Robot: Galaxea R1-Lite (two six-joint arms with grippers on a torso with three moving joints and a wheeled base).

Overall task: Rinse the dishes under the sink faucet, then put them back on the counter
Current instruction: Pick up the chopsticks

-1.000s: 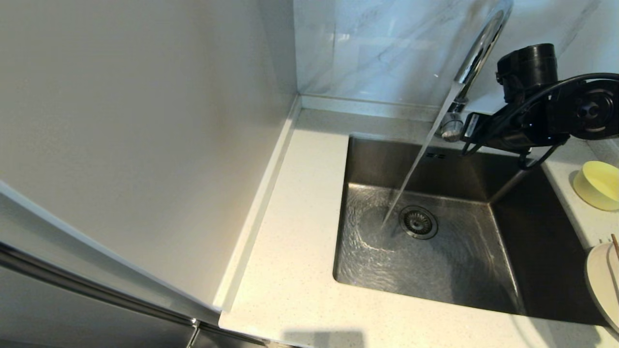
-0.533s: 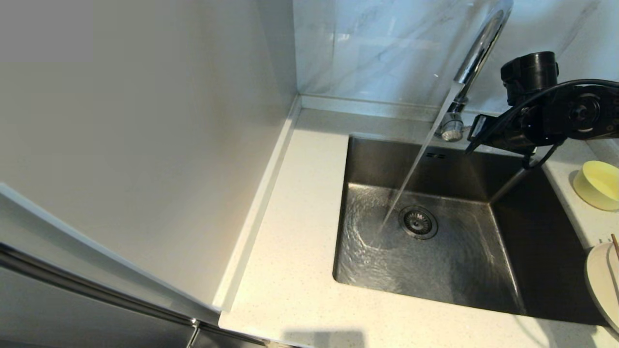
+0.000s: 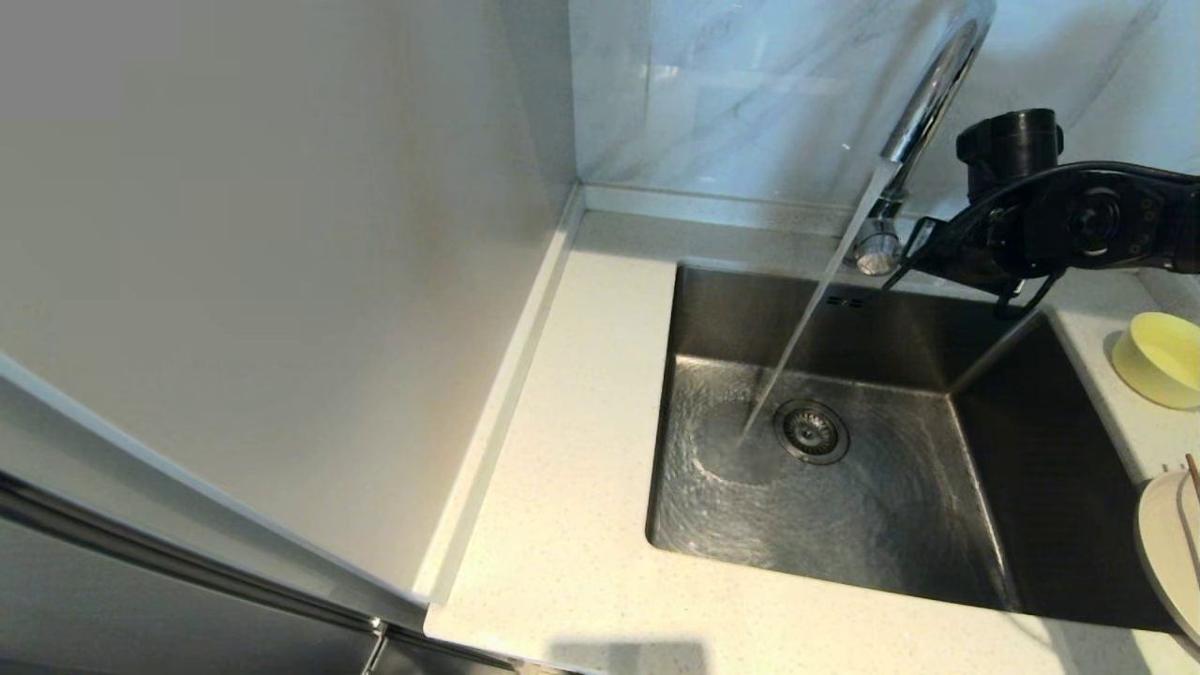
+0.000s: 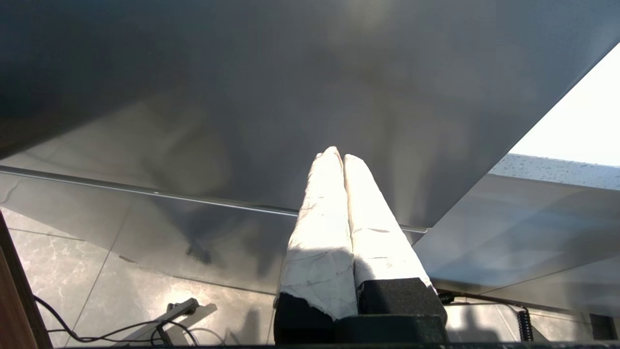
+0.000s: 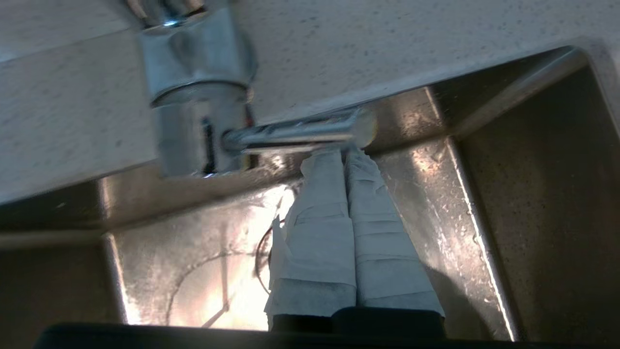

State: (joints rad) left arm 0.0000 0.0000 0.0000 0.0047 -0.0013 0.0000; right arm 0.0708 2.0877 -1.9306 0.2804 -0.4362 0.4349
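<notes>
The chrome sink faucet (image 3: 928,103) is running, and a stream of water falls into the steel sink (image 3: 872,525) beside the round drain (image 3: 811,431). My right gripper (image 3: 914,246) is shut and empty at the back right of the sink. Its taped fingertips (image 5: 361,162) press against the end of the thin side lever (image 5: 300,135) by the faucet base (image 5: 196,92). The pale yellow bowl (image 3: 1162,359) sits on the counter (image 3: 572,487) right of the sink. The off-white plate (image 3: 1167,544) and a chopstick (image 3: 1192,473) show at the right edge. My left gripper (image 4: 337,155) is shut and parked low, away from the sink.
A tall pale side panel (image 3: 281,262) rises along the counter's left. The grey-veined wall panel (image 3: 731,94) stands behind the sink. In the left wrist view there is a steel cabinet front (image 4: 242,97), tiled floor and a cable (image 4: 121,332).
My right arm has dropped a little and shifted left toward the faucet base. The water keeps running, and the bowl and plate have not moved.
</notes>
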